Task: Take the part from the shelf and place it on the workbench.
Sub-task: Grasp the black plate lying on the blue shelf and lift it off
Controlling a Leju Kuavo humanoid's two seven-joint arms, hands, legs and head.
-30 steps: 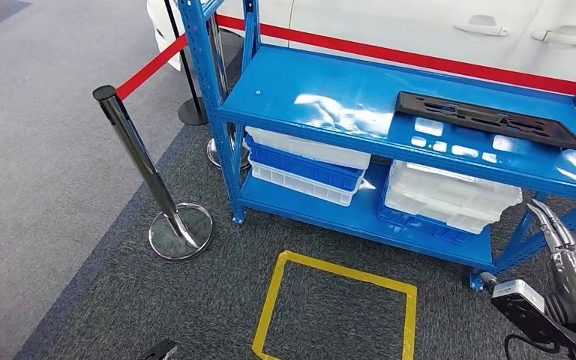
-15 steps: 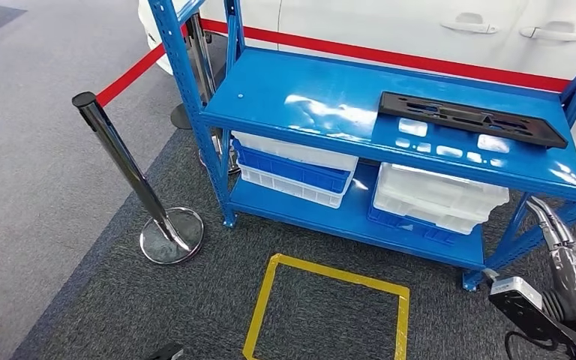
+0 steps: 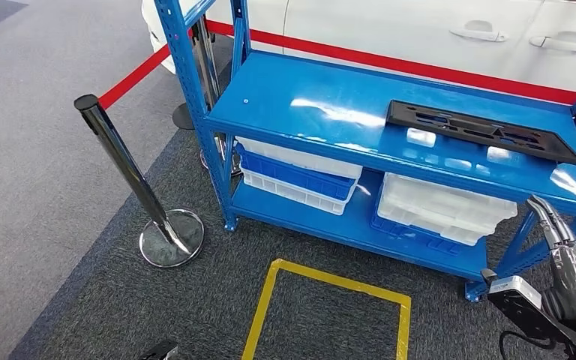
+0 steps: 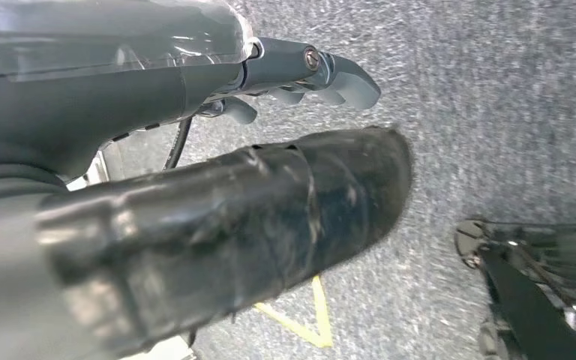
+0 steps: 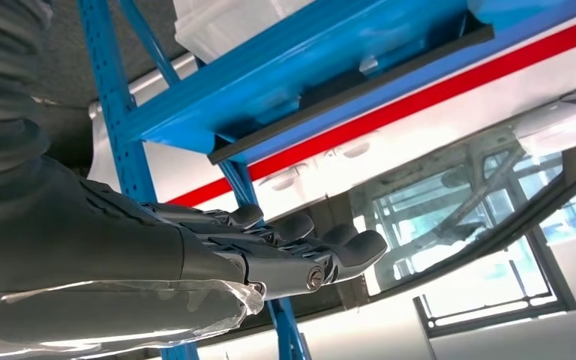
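Head view, part: long flat black plastic panel with cut-outs [image 3: 482, 131], lying flat on the top deck of the blue steel shelf [image 3: 322, 105], toward the right end, slightly skewed to the deck's front edge.
Head view, handling (judged): looks rigid, thin and light; glossy deck beneath, so liable to slide if pushed; long span, so liable to tip if taken at one end.
Head view, hold point (judged): near mid-length, across the narrow width, or one hand toward each end.
Head view, right hand [image 3: 561, 240]: raised in front of the shelf's right end, above deck level, well apart from the panel; fingers extended and close together, holding nothing.
Head view, surroundings: white and blue plastic bins [image 3: 300, 174] on the lower deck; yellow tape square [image 3: 328, 319] on the grey carpet; chrome stanchion post [image 3: 131, 176] with red belt; white car body [image 3: 420, 30] behind the shelf.
Left wrist view, left hand [image 4: 300, 75]: hanging over the carpet; fingers curled slightly, not closed, nothing in them.
Right wrist view, right hand [image 5: 285, 247]: fingers straight and side by side, empty, pointing across the shelf post toward the car.
Right wrist view, part: dark edge of the panel [image 5: 352, 90] visible on the deck, apart from the fingers.
Task stage (judged): approach; part not yet touched.
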